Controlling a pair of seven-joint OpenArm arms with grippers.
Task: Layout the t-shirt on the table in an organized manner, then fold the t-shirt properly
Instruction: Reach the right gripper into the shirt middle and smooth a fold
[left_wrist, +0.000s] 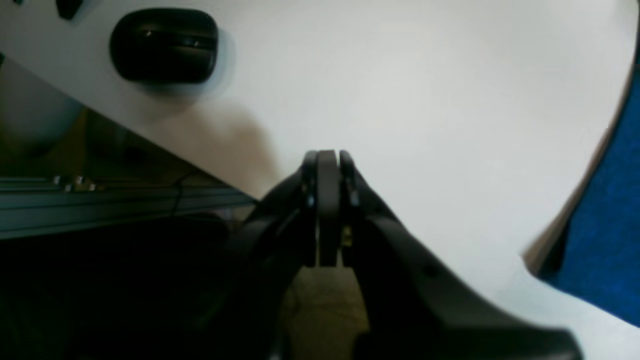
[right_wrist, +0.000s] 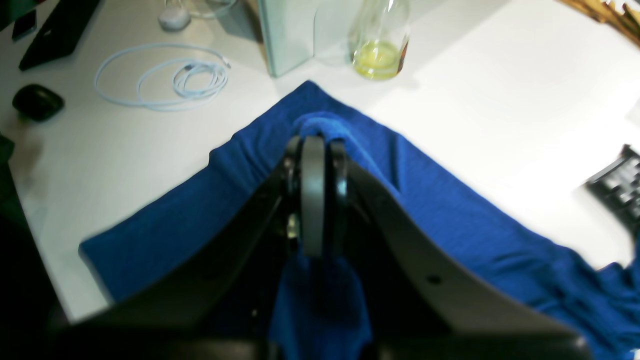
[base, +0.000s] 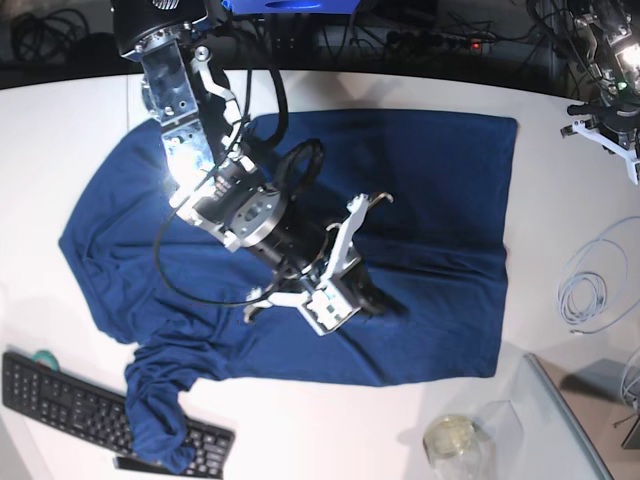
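In the centre of the base view the right gripper (base: 372, 297) is raised above the table, and its wrist view shows the jaws pinching a small fold of the blue cloth. The t-shirt lies spread across the middle of the white table (base: 60, 120), one bunched sleeve at lower left trailing over the black keyboard (base: 70, 405) and a glass jar (base: 452, 440) standing near its lower edge. At the far upper right, the left gripper (left_wrist: 327, 160) is pressed together on nothing over bare tabletop, apart from the cloth.
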